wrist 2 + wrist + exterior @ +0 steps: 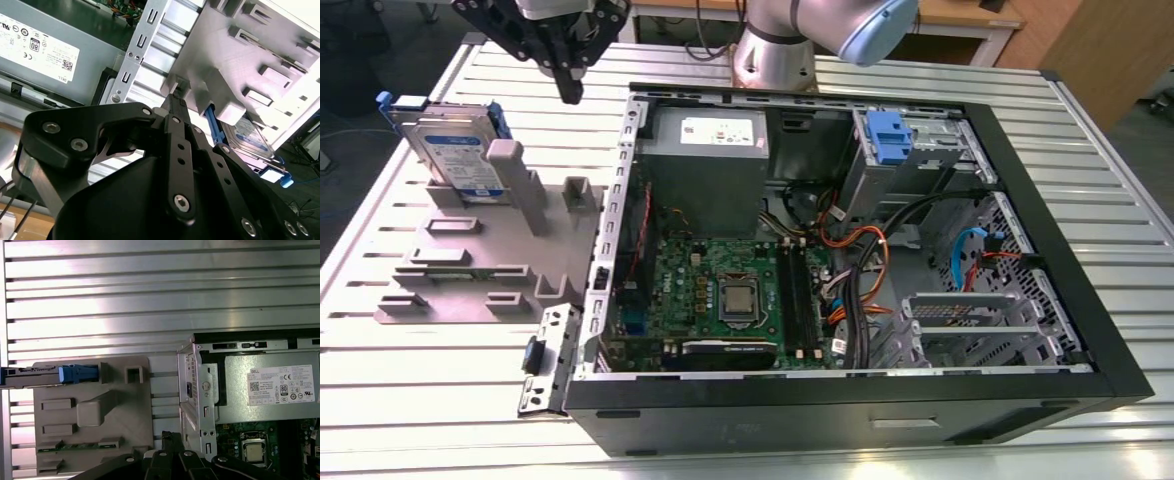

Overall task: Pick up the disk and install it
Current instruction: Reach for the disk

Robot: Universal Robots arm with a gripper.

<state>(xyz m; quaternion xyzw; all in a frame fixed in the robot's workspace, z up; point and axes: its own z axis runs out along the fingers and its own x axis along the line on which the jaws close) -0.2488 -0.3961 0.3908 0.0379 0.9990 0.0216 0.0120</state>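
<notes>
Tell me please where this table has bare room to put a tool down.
Bare table slats lie on the exterior view's right of the open computer case, and between the grey fixture and the table's near edge. Crowded: the fixture, where the disk stands on edge, and inside the case. The gripper hangs above their gap.

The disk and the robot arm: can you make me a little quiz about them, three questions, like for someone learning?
1. True or false: the disk lies inside the open computer case.
2. Pick one. The disk stands on its edge in: A) a grey holder; B) a blue bowl; C) a drawer.
3. Short answer: what does the gripper hold?

Key: 1 false, it stands outside the case, to the exterior view's left. 2 A. 3 nothing.
</notes>
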